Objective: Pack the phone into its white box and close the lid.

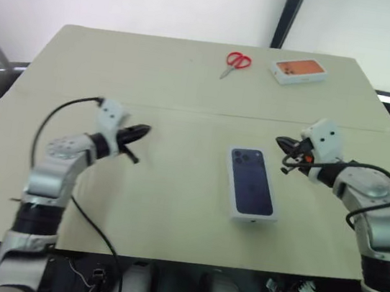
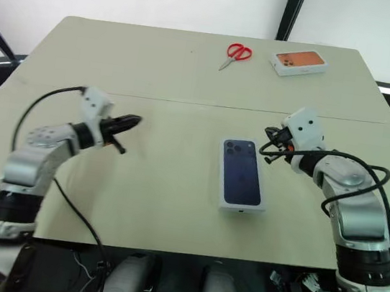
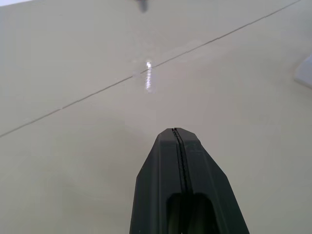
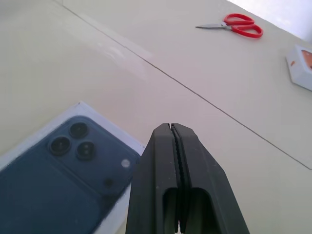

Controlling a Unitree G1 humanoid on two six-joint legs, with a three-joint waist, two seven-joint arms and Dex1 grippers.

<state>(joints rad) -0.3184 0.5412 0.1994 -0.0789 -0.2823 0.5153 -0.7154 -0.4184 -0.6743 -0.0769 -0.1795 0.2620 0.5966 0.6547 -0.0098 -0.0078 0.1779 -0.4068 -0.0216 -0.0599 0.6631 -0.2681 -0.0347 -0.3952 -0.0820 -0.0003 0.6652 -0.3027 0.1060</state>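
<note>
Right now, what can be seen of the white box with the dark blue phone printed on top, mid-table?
The lid is a white rectangle with rounded corners, its top face printed with a dark navy phone back and a camera cluster at the far corner. It looks like smooth, slightly glossy card. It lies flat on the beige table, long side running away from the robot and slightly skewed, apparently closed over its box. Nothing touches it; the left hand and right hand are both apart from it.
</note>
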